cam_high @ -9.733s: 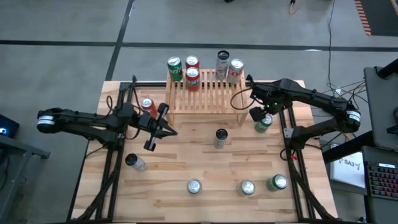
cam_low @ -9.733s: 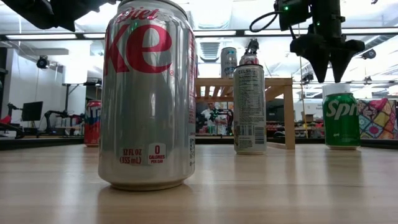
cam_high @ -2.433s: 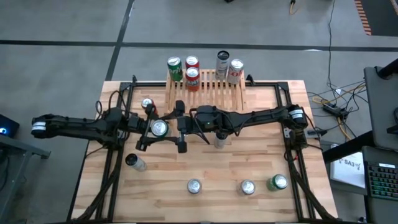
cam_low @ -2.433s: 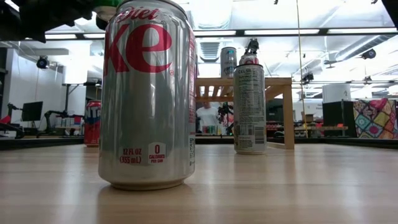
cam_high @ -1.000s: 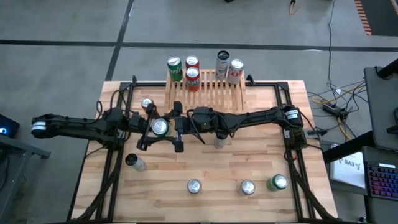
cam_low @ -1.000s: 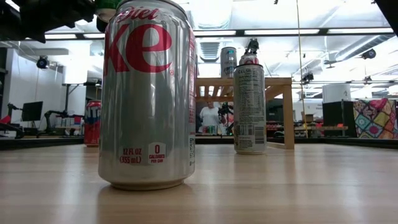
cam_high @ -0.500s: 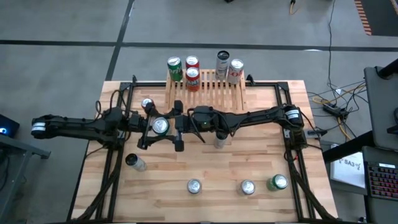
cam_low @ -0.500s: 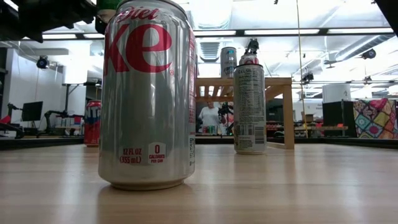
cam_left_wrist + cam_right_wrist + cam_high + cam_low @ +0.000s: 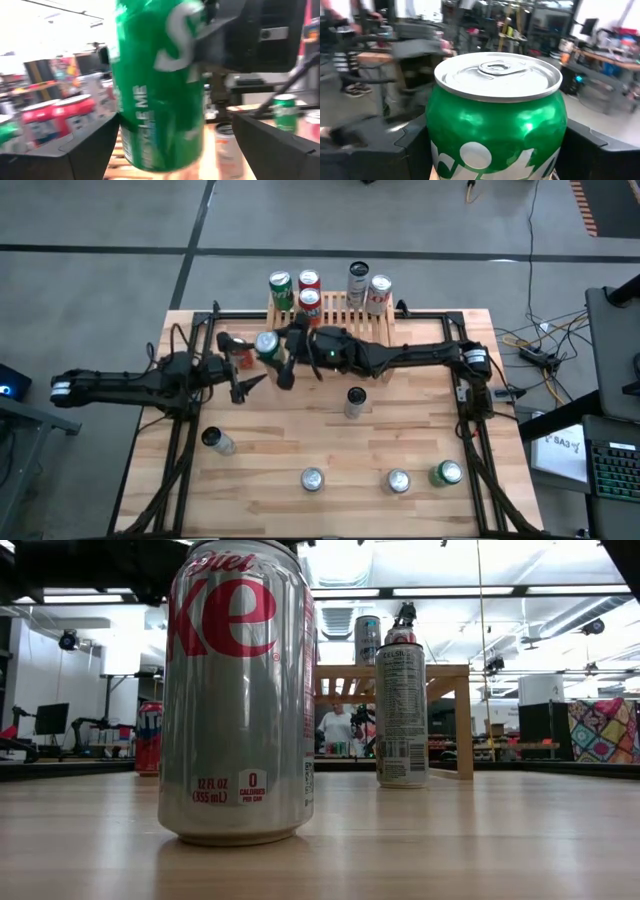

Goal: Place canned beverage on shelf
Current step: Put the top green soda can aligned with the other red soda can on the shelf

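So the right gripper was clamped on the green can, up off the table just left of the shelf. Left gripper sat nearby, fingers apart, empty. Several cans were on the shelf already; this one wasn't yet, and more waited on the table.

Right pincer closed on a green can, arm stretched across. Left pincer spread wide, empty, just beside.
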Controlling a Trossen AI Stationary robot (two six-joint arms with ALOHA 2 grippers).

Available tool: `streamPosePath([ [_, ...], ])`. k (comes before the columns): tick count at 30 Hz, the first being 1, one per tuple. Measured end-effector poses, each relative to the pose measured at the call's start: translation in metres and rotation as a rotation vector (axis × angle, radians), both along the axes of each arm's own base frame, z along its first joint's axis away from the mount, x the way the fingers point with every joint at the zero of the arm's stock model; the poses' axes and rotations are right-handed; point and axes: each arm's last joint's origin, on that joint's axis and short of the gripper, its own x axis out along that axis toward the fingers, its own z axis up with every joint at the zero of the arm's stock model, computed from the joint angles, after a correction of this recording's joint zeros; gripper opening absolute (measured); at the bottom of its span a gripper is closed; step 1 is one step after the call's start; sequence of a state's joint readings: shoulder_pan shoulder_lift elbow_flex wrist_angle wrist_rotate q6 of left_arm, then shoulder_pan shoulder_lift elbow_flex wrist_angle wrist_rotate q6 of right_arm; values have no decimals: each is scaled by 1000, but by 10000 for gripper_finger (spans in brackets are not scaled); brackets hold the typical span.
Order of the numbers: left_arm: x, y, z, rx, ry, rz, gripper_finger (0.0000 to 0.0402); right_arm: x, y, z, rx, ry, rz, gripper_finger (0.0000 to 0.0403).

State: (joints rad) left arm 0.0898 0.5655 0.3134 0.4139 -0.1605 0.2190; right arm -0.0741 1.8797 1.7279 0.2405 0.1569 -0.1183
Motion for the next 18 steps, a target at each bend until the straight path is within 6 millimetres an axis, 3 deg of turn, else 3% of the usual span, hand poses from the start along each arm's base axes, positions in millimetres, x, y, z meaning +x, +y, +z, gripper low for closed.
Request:
streamPosePath([
  [7, -8, 0, 3, 2, -18, 38, 370, -5, -37, -7, 99, 13, -87, 294],
  [12, -15, 0, 7, 13, -54, 44, 370, -6, -40, -24, 148, 36, -92, 295],
  [18, -21, -1, 12, 33, -93, 48, 370, -8, -41, -38, 164, -52, -136, 296],
])
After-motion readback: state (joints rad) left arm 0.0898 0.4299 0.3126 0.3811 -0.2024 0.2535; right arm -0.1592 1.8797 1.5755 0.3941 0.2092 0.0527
